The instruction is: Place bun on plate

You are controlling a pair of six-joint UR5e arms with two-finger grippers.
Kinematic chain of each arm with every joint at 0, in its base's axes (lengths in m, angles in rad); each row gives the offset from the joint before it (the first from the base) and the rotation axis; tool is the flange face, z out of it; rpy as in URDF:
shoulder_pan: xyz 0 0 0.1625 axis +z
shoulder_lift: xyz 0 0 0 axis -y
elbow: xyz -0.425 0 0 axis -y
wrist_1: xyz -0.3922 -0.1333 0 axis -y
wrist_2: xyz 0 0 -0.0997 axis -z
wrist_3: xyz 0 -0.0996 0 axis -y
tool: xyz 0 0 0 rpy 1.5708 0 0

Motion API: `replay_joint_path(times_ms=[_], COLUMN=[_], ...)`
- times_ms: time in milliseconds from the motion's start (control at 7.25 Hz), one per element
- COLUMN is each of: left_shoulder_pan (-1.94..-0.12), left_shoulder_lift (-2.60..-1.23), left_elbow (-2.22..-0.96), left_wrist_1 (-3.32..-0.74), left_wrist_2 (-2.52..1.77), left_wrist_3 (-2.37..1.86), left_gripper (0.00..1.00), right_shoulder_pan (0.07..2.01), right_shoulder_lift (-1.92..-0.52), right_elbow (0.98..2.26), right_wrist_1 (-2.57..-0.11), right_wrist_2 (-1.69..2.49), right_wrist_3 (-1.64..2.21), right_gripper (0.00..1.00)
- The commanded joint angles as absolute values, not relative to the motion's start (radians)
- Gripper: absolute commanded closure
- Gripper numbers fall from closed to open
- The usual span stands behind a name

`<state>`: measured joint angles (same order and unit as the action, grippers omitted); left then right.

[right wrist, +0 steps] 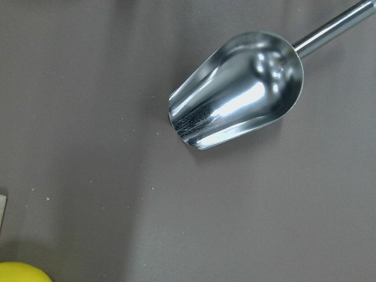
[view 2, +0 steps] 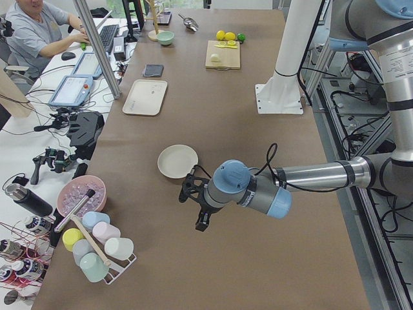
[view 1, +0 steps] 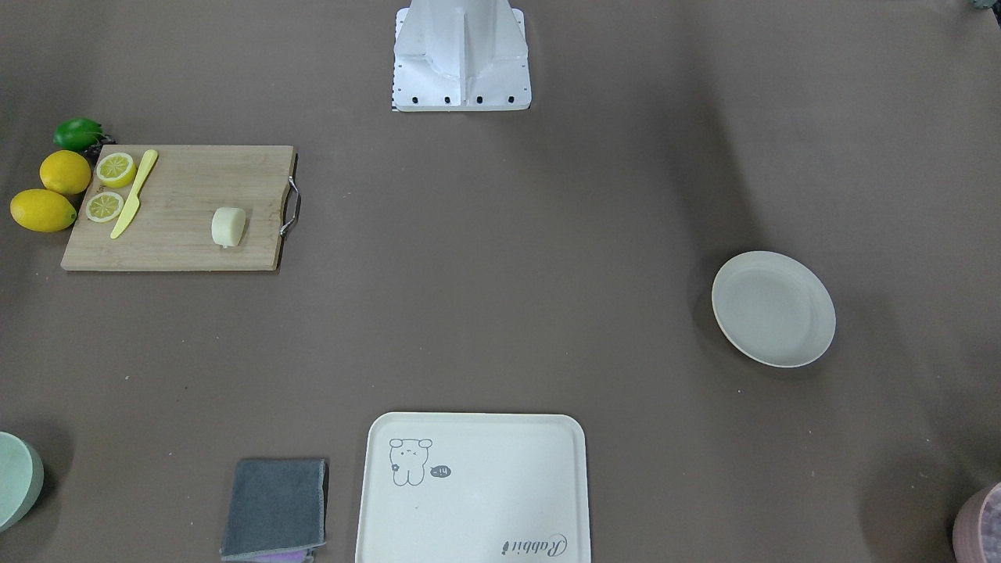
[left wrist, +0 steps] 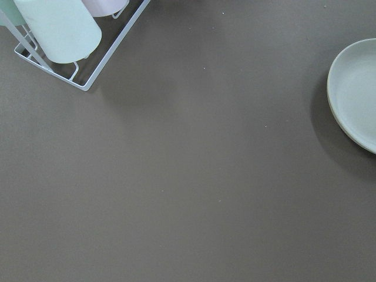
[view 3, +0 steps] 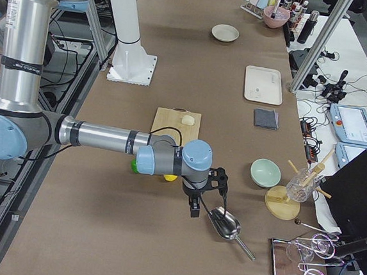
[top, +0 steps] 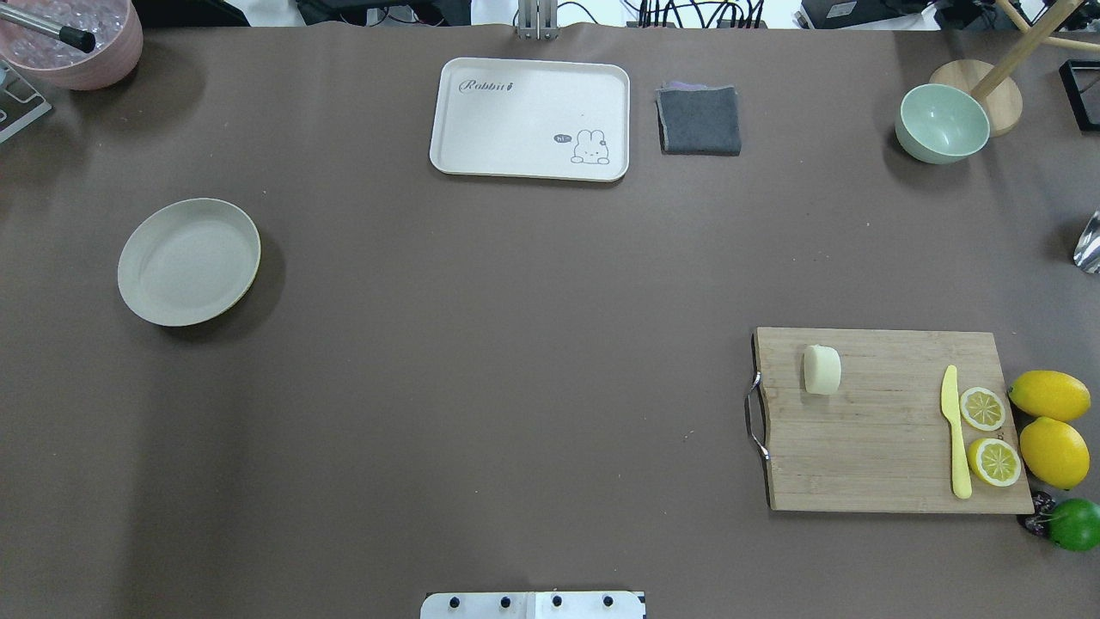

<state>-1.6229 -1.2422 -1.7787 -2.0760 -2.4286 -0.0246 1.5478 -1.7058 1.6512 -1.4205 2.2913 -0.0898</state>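
Mia: Where's the bun?

Ben: On the wooden board, lying on its side near the handle end. The plate is way over at the other end of the table, with nothing on it.

Mia: Is either arm holding anything?

Ben: The right gripper hangs over a shiny scoop, off past the lemons. The left gripper hangs over bare table near the plate. Their fingers are open.

Mia: What could go wrong?

Ben: I think the bun could roll away when the fingers touch it, because it's smooth and round. A hard squeeze might squash it. And it's a long trip to the plate, so it might slip out and fall. The right arm could also bump the scoop when it starts moving.

Mia: What's the table like?

Ben: Flat, with a plain brown cover. There's a tray, a grey cloth and a green bowl along the far side. A person sits at a desk beside it, and a rack of cups stands at the plate's end.
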Motion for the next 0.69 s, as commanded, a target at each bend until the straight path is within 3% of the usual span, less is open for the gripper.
replay_joint_path(times_ms=[0,552], left_shoulder_pan=[-1.617,-1.615], left_shoulder_lift=[-1.236,-1.235], left_elbow=[-1.789,-1.772], left_wrist_1=[-2.079,-2.075], left_wrist_2=[-2.427,-2.457], left_wrist_3=[-0.025,-0.028], left_gripper=[0.02,0.02], right_shoulder_pan=[1.551,1.551], right_shoulder_lift=[-1.706,-1.704], right_elbow=[1.666,1.675], right_wrist_1=[-1.42,-1.42], right_wrist_2=[2.293,2.292], right_wrist_3=[-0.09,-0.087], right_gripper=[0.0,0.0])
